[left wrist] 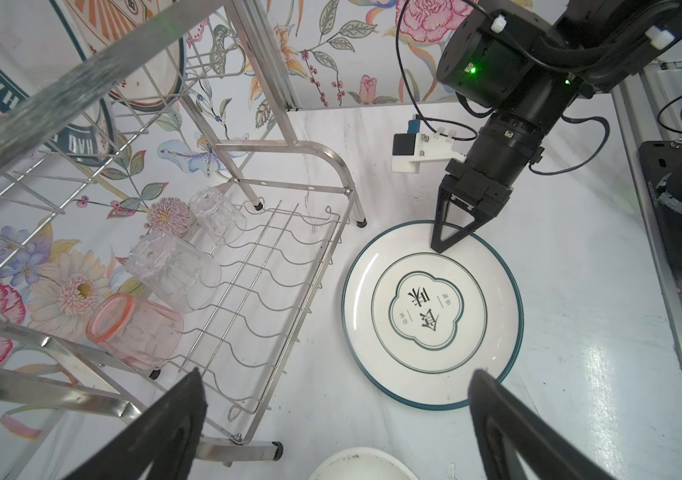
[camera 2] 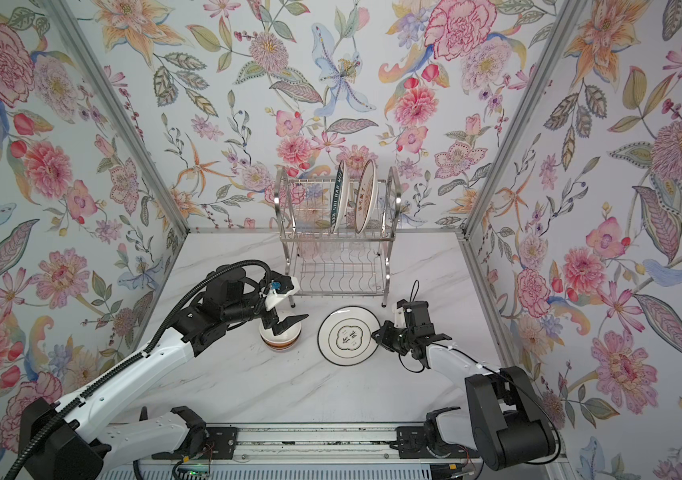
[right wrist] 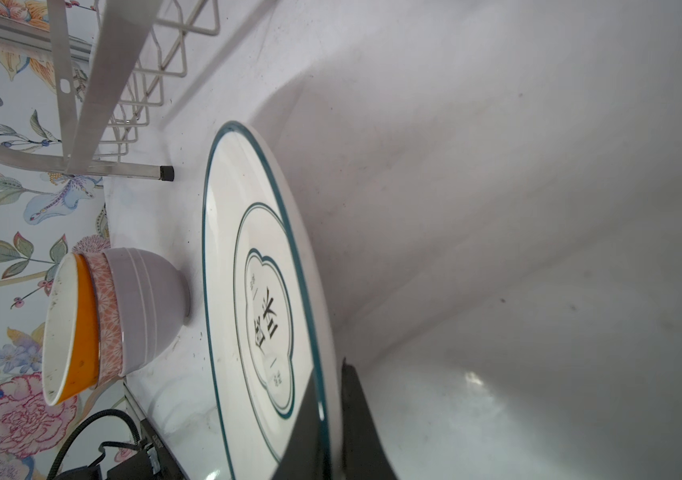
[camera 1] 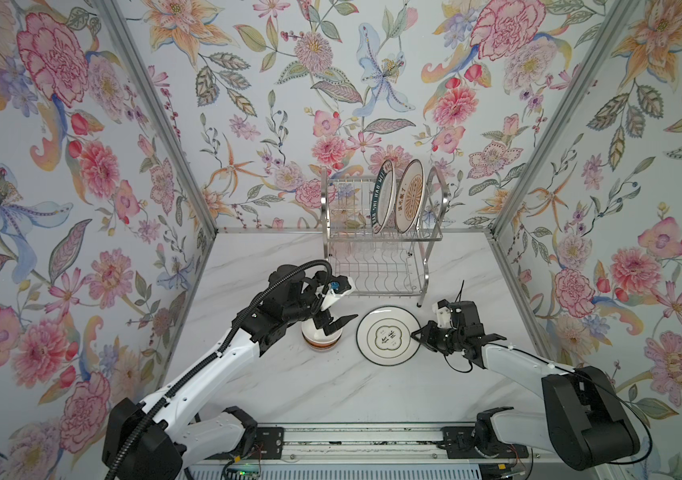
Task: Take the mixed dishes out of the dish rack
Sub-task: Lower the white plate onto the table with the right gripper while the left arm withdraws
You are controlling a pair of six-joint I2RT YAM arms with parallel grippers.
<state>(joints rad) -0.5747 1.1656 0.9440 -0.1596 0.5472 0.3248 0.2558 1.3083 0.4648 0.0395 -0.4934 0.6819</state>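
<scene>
Unloaded: we have the bowl stack [right wrist: 115,320], white plate [camera 1: 387,336] at its three o'clock.
Racked: lettered plate [camera 1: 385,195], sunburst plate [camera 1: 410,195], three tumblers [left wrist: 173,270].
Pincers: left gripper [camera 1: 341,325] released; right gripper [camera 1: 416,332] grasping white plate.

Place: looked like a lab booth dressed as a home.
Walls: flowered wallpaper [camera 1: 82,166] hung between bare metal posts [camera 1: 154,112].
Base: marble-look tabletop [camera 1: 322,386] carried a mounting rail [camera 1: 352,440].

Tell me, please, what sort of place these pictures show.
Most likely a robot test cell dressed as a kitchen corner, not a real home: floral wallpaper panels framed by bare aluminium posts, a marble-look table carrying a dish rack, and two robot arms on a rail.
</scene>
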